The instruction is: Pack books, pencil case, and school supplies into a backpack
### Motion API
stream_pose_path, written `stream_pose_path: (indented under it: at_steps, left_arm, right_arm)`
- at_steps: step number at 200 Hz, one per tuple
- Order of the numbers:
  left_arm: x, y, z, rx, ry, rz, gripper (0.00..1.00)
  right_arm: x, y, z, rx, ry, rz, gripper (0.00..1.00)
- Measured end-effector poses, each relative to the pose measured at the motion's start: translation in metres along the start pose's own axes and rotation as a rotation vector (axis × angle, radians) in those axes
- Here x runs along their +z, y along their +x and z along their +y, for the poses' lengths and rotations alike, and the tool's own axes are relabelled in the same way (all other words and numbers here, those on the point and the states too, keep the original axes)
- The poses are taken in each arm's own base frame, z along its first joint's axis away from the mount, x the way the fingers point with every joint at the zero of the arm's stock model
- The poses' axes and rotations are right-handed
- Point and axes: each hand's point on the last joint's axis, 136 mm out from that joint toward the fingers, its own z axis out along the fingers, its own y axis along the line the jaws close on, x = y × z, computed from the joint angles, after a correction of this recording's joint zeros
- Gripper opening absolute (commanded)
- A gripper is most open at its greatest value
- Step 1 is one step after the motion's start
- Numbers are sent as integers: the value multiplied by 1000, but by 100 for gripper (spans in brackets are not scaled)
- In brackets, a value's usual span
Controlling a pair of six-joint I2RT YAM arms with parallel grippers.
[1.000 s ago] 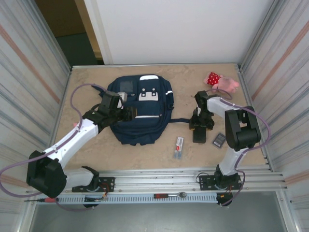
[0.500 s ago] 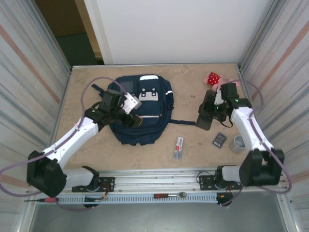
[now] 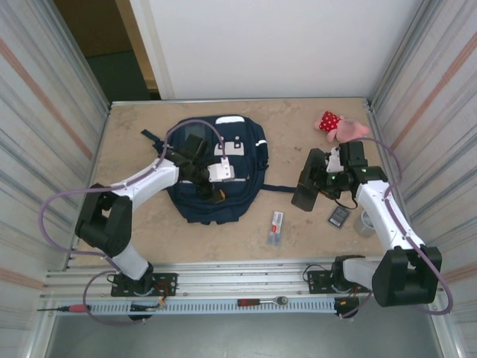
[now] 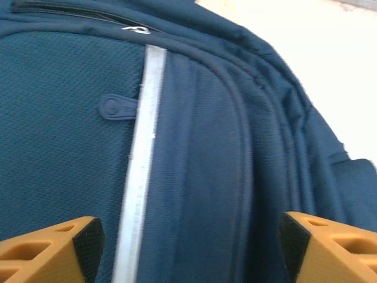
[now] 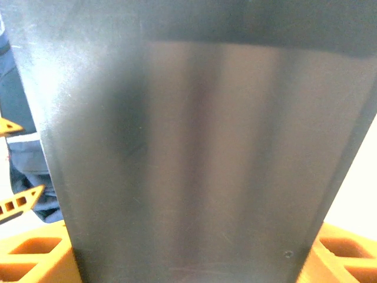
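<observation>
Lifted since a second ago, the pencil case (image 3: 305, 190) hangs right of centre, clamped across its width by the right gripper (image 3: 322, 179), while the left gripper (image 4: 188, 247), jaws spread, has swung over the backpack (image 3: 242, 190); stiff, smooth, light, it likely wants a mid-length grip.

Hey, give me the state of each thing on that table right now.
backpack, lying flat, front up.
pencil case, held off the table.
left gripper, open above backpack.
right gripper, shut on pencil case.
white pack, lying on table.
calculator, lying on table.
pink plush, lying on table.
</observation>
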Motion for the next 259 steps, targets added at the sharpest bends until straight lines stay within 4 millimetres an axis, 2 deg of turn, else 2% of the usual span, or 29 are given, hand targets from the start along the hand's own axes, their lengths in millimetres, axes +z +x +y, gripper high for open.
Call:
stream_pose_path:
  at_steps: [26, 77, 107, 127, 139, 161, 170, 176, 189, 218, 240, 259]
  left_arm:
    - [3, 3, 12, 29, -4, -13, 80]
    - [13, 7, 9, 97, 35, -1, 84]
    - [14, 8, 8, 123, 41, 5, 83]
    - [19, 10, 9, 136, 29, 31, 66]
    - [25, 14, 9, 141, 19, 57, 52]
    - [33, 17, 2, 168, 9, 104, 35]
    - [33, 15, -1, 178, 0, 109, 21]
    - [30, 12, -1, 172, -12, 109, 11]
    - [21, 1, -1, 155, -46, 96, 0]
    - [-17, -35, 11, 74, -144, 28, 0]
    - [-48, -64, 25, -13, -209, -44, 0]
    - [-67, -78, 33, -96, -245, -87, 0]
  right_arm:
    - [0, 0, 1, 0, -3, 1, 55]
    - [0, 1, 2, -1, -9, 4, 56]
    - [0, 1, 2, -2, -11, 5, 56]
    - [0, 1, 2, -2, -11, 5, 56]
    - [0, 1, 2, -2, -11, 5, 55]
    - [0, 1, 3, 9, -17, 4, 55]
    - [0, 0, 4, 12, -20, 2, 55]
    - [1, 0, 4, 12, -22, 1, 55]
    - [1, 0, 5, 25, -27, 1, 55]
    - [6, 2, 10, 70, -63, 6, 55]
    - [5, 4, 26, 72, -111, 4, 55]
    - [5, 5, 41, 85, -152, 14, 55]
